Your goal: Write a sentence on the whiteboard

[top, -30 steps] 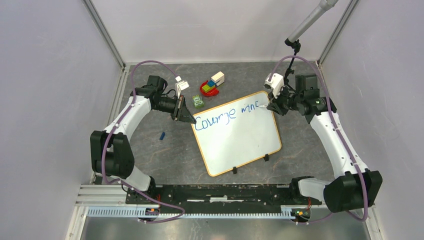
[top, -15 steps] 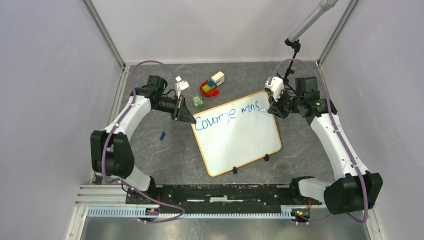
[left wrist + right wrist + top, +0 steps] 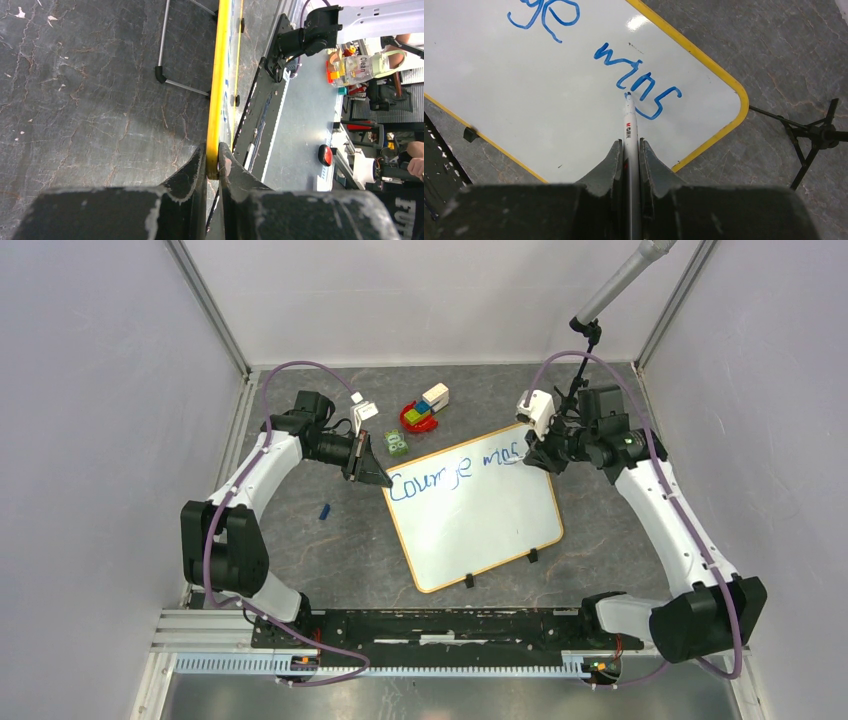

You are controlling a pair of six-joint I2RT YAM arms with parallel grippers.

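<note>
Both pairs of jaws are clenched: left gripper (image 3: pixel 213 156) on the whiteboard (image 3: pixel 480 520) rim, right gripper (image 3: pixel 630 148) on a marker (image 3: pixel 630 125) tipped at the sentence (image 3: pixel 644 83).

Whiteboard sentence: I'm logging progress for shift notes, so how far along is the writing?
Done: the sentence reads "Courage wins" in blue along the top of the whiteboard. In hand: the right end effector grips a marker with its tip at "wins", and the left end effector clamps the board's yellow rim. Left: the board below is blank, so any further words are unwritten.
</note>
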